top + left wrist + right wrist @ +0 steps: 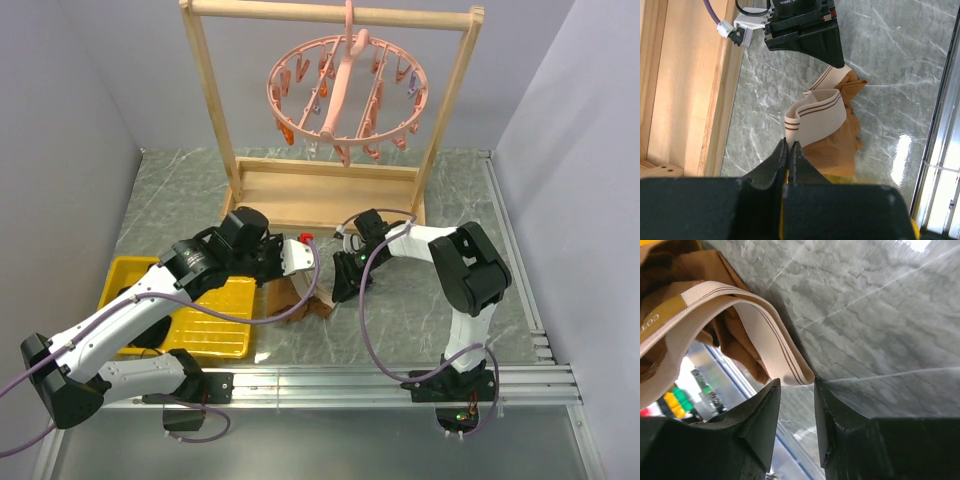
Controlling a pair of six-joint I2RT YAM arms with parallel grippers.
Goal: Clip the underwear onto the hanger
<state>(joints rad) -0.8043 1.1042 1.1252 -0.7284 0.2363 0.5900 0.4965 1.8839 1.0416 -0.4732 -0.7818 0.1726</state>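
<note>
Brown fabric with a pale beige waistband [815, 117]: the underwear [835, 150] hung from the left end effector down to the grey marbled worktop [400, 330], between the two arms and just in front of the wooden rack [210, 100]. The left end effector [789, 146] was closed, its tips apparently pinching a fold of the waistband. The right end effector [796, 382] stood open, with another fold of the waistband at the mouth of its gap but not yet clamped. The hanger [345, 95] hung from the rack's top rail, well above and behind the garment, with nothing on it.

The step in hand was judged to be a second hold on the waistband. To do it well, the right jaws should advance until the band sits deep between them before closing, catching the band alone and not the loose brown cloth. The two holds should lie well apart, so the band can be drawn flat and offered to a clip. A shallow pinch would probably slip during the lift
</note>
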